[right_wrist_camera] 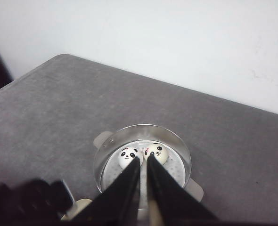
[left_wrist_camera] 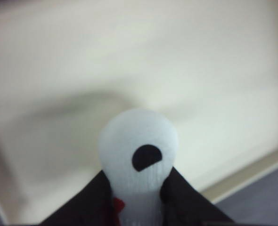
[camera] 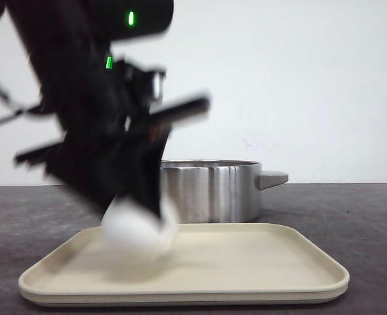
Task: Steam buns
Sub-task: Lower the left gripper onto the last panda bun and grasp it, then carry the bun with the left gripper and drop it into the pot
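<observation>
My left gripper (left_wrist_camera: 139, 190) is shut on a white bun (left_wrist_camera: 139, 155), squeezing it between its black fingers; one black patch of its face shows. In the front view the arm is blurred and holds this bun (camera: 138, 228) just over the left part of the beige tray (camera: 246, 262). Two panda-faced buns (right_wrist_camera: 128, 154) (right_wrist_camera: 158, 151) sit side by side in the steel pot (right_wrist_camera: 179, 143) on a perforated plate. My right gripper (right_wrist_camera: 144, 160) hangs high above the pot, its fingers nearly together with nothing between them. A fourth bun is out of view.
The steel pot (camera: 213, 190) stands behind the tray, with a grey handle (camera: 273, 177) on its right. The dark grey table (camera: 364, 216) ends at a white wall. A tray corner (right_wrist_camera: 80, 205) shows beside the pot in the right wrist view.
</observation>
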You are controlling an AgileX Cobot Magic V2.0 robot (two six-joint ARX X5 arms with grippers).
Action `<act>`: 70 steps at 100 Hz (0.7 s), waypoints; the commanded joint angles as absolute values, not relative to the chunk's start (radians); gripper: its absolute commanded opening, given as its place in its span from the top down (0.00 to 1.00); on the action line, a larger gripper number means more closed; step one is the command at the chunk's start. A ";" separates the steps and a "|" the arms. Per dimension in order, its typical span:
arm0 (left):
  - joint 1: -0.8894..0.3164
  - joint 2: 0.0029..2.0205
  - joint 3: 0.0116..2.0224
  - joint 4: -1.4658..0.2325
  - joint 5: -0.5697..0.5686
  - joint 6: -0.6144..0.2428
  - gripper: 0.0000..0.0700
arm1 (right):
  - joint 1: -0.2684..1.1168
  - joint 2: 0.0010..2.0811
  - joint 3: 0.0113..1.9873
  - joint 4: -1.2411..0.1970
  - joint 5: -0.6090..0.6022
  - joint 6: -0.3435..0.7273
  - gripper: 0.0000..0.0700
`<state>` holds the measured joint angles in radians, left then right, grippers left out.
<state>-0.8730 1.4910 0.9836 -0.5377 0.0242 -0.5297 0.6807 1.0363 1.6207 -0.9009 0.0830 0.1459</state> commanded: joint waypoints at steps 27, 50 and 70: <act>-0.827 1.446 1.328 -0.421 -0.142 -0.344 0.99 | 0.690 1.044 1.636 -0.891 0.087 0.145 0.98; -0.731 1.529 1.348 -0.319 -0.146 -0.313 0.99 | 0.690 1.045 1.636 -0.884 0.087 0.145 0.98; -0.685 1.660 1.348 -0.345 -0.089 -0.321 0.99 | 0.690 1.045 1.636 -0.884 0.087 0.144 0.98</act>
